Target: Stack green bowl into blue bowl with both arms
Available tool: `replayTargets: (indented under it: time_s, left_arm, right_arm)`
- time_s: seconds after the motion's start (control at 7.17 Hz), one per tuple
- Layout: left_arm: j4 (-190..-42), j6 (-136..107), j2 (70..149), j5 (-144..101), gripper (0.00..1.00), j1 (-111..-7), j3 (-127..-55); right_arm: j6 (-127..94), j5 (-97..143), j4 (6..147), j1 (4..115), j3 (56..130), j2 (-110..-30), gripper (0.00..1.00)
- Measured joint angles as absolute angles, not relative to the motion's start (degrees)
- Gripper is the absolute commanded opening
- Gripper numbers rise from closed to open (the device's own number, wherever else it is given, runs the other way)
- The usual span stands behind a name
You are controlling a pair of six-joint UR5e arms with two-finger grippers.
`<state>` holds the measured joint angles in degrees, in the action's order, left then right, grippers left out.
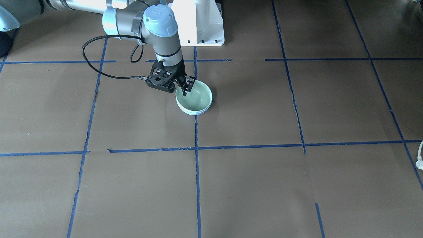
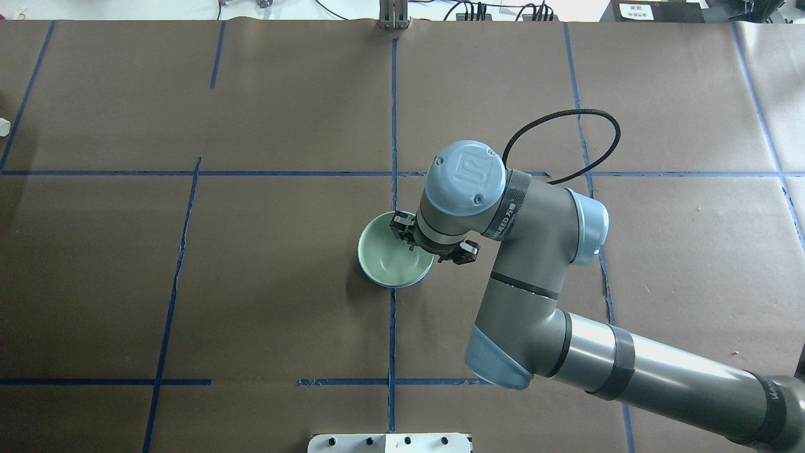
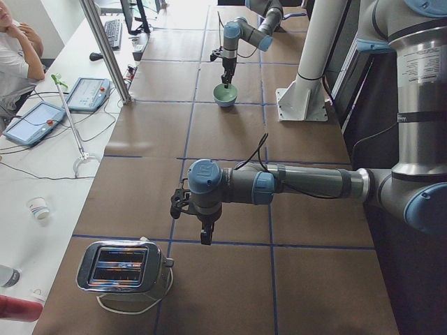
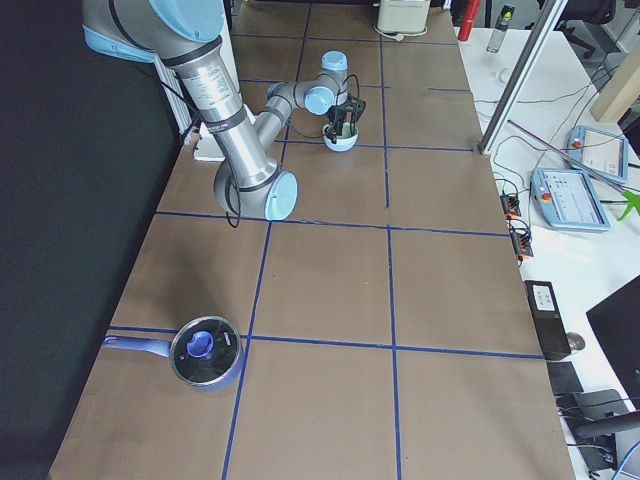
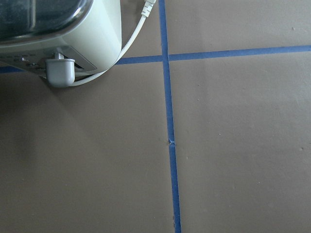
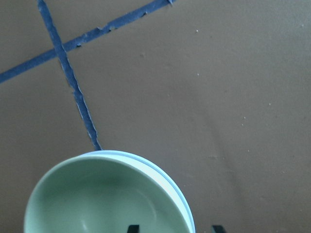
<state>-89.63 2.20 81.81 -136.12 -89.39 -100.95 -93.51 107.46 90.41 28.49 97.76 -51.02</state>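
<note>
The green bowl sits nested inside the blue bowl, whose pale rim shows just below and outside it. Both rest on the brown table near the middle tape line. My right gripper hangs over the bowls' rim on the robot's side. In the right wrist view the green bowl and the blue bowl's rim fill the bottom. The fingertips stand wide apart, one inside the bowl and one outside, so the right gripper is open. My left gripper hovers far off near the toaster. I cannot tell whether it is open or shut.
A toaster with a white cord stands at the table's left end; it also shows in the left wrist view. A blue lidded pot sits at the right end. The white pedestal stands behind the bowls.
</note>
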Motion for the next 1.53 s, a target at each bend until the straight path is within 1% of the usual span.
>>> replayTargets:
  time_s: [0.28,0.56,0.84,1.12,1.4,1.53]
  left_arm:
    - [-89.5,2.1,82.0,-136.2,1.0,-89.3,-100.8]
    - [-89.6,2.2,82.2,-136.1,1.0,-89.2,-99.8]
    - [-89.7,2.9,82.2,-135.9,1.0,-89.1,-98.6]
    - [-89.7,3.0,82.0,-136.1,1.0,-89.1,-98.6]
    - [-89.1,3.0,81.3,-135.9,1.0,-89.2,-99.2]
    - [-88.9,2.9,81.2,-135.9,1.0,-89.2,-99.6]
  right_arm:
    - [-86.8,114.0,92.3,34.7,99.1,-51.6,1.0]
    - [-66.7,122.6,100.0,46.3,99.3,-53.6,1.0]
    - [-39.7,128.4,105.9,60.2,97.9,-59.2,1.0]
    - [-14.1,129.7,109.9,71.6,95.3,-65.4,1.0]
    - [4.0,129.8,110.3,79.3,93.2,-72.5,1.0]
    - [10.4,129.5,108.8,82.2,93.1,-77.5,1.0]
